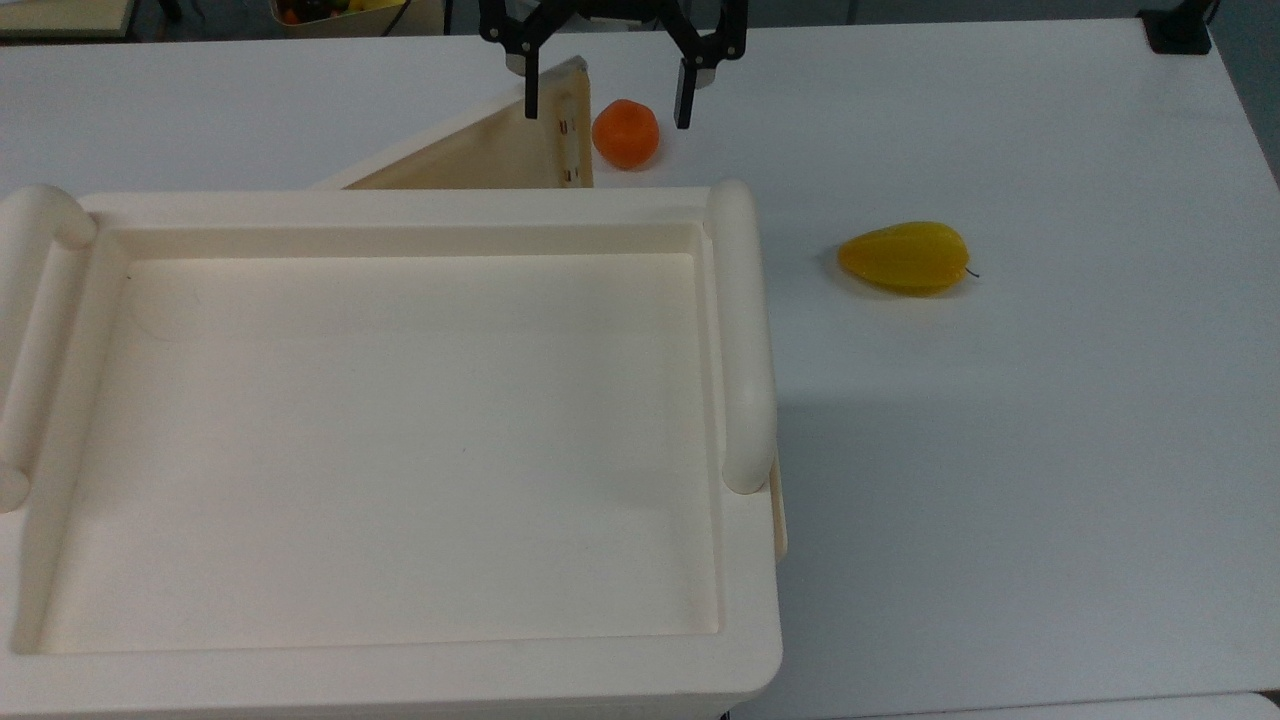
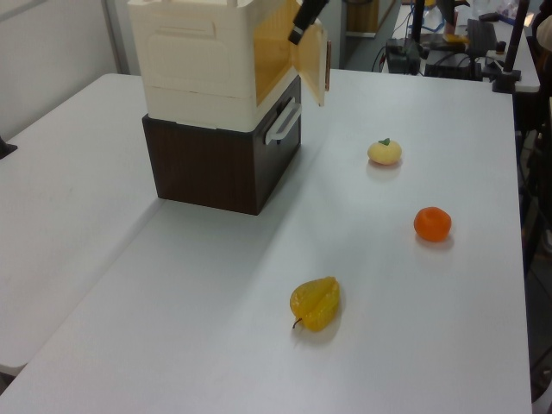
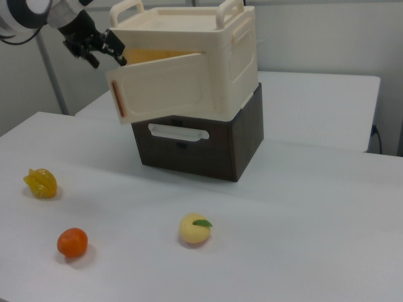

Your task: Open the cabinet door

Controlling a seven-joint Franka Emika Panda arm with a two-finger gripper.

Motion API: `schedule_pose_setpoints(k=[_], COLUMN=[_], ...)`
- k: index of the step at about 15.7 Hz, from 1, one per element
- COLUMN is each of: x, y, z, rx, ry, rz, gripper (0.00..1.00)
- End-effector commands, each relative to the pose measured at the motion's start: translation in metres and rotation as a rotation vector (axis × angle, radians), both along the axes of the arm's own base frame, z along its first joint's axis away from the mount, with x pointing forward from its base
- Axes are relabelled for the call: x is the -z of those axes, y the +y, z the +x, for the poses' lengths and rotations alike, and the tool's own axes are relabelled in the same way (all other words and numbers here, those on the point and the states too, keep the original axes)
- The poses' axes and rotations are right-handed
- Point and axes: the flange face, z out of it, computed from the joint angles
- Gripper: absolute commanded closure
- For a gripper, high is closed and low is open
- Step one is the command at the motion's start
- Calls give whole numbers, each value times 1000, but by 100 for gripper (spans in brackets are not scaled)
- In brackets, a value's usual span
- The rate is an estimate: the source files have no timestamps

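Peach (image 3: 194, 228) in front of ajar cabinet door (image 3: 167, 85)

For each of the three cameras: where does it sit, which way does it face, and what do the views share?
Top view: overhead, looking down on the cabinet's tray top; open gripper at the upper edge.
Left view: raised, off the table's near end, facing the cabinet door.
Right view: lower, facing the door's outer face; arm at upper left.
Shared: orange, yellow fruit.

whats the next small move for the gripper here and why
Probably keep sweeping the cabinet door outward. The door stands only partly swung out from the cabinet, and the open gripper has one finger at the door's free edge, so a further push along the swing should widen the opening.
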Motion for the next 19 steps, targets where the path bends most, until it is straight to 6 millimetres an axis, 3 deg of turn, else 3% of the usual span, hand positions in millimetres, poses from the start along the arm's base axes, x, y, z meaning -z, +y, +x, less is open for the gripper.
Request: schedule_pose_setpoints(k=[1,6,11,14,19], x=[-3,-5,-4,-2,24], y=[-12,-36,-92,-117,-128], z=[-24,-45,-50,-55,-63], rx=[-63,-171,-152,-100,4], ry=[140,309,392,398,448], rz=[-54,-134,-138,-6,83], gripper=[0,0,0,0,0])
